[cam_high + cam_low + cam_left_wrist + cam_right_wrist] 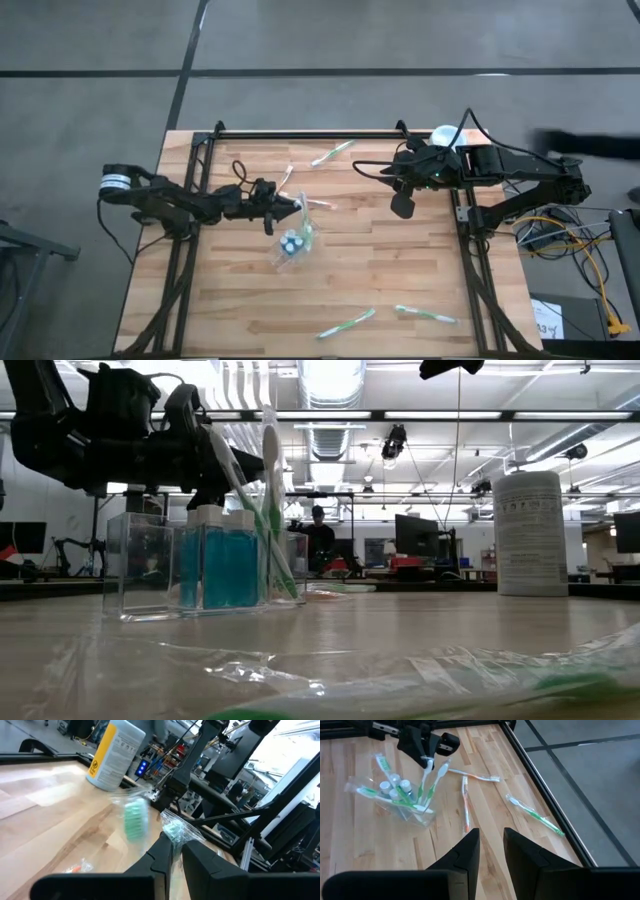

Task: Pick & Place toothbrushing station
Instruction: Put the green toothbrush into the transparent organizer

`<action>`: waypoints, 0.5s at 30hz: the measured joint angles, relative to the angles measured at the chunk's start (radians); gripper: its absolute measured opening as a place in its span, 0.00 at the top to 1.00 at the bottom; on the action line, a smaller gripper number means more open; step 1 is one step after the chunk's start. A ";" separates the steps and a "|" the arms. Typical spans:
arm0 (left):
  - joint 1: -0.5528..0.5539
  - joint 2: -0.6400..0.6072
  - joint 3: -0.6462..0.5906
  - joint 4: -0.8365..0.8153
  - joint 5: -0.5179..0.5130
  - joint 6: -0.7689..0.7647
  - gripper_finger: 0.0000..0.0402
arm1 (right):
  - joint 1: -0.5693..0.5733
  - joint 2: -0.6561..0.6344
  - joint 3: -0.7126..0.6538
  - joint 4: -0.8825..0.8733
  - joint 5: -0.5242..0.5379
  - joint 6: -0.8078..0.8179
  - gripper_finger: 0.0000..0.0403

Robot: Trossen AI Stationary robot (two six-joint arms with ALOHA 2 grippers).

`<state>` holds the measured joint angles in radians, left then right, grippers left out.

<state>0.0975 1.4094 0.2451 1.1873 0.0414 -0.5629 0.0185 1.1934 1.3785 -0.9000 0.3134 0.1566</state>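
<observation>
High view: clear holder (292, 246) sits just left of table centre, white-capped bottles inside. Left gripper (297, 209) at its 12 o'clock, arm stretched in from 9 o'clock, fingers clamped on a wrapped toothbrush (309, 214). Right gripper (401, 205) hangs at 2 o'clock from the holder, well apart.

Low view: brushes (268, 500) in the holder stand near upright, heads up, leaning slightly.

Left wrist view: fingers (161, 854) pinch crinkled wrapper; green brush head (136, 819) points away from the gripper.

Right wrist view: right fingers (468, 851) slightly apart, holding nothing. Orange brush (466, 802) and green brush (534, 815) lie flat on the table (380, 845) between holder and the edge rail.
</observation>
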 joint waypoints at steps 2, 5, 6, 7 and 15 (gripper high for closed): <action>0.000 -0.007 -0.002 -0.009 0.002 0.003 0.89 | 0.000 0.000 0.000 0.000 0.000 0.000 0.80; 0.000 -0.015 -0.004 -0.028 0.007 0.007 0.82 | 0.000 0.000 0.000 0.000 0.000 0.000 0.80; 0.000 -0.017 -0.005 -0.030 0.009 0.008 0.80 | 0.000 0.000 0.000 0.000 0.000 0.000 0.80; -0.001 -0.017 -0.005 -0.032 0.010 0.008 0.77 | 0.000 0.000 0.000 0.000 0.000 0.000 0.80; -0.001 -0.028 -0.005 -0.027 0.011 0.003 0.67 | 0.000 0.000 0.000 0.000 0.000 0.000 0.80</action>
<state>0.0966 1.3819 0.2398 1.1601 0.0522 -0.5594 0.0189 1.1938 1.3783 -0.8999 0.3134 0.1564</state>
